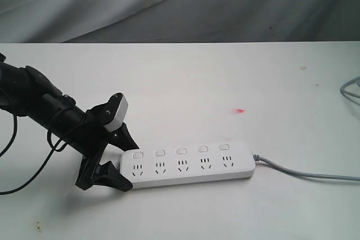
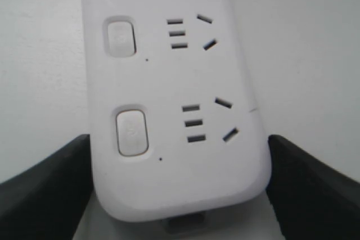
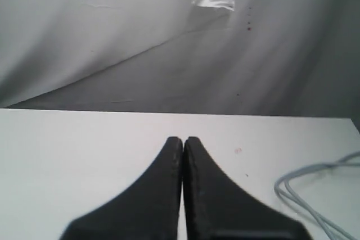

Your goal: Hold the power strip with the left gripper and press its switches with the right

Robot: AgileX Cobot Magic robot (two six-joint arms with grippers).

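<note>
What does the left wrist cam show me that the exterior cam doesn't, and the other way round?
Left wrist only: both fingers seem pressed against the sides of the power strip. Exterior only: all five switches, the grey cord, the whole left gripper. Both: the strip's end between the fingers.

We see the white power strip (image 1: 191,167) lying flat near the worktop's front edge, its five switches (image 1: 181,151) in a row along its far side and its grey cord trailing toward the right edge. The left gripper (image 1: 130,167) clasps its left end, and the right gripper (image 3: 183,144) has its fingers pressed together.
</note>
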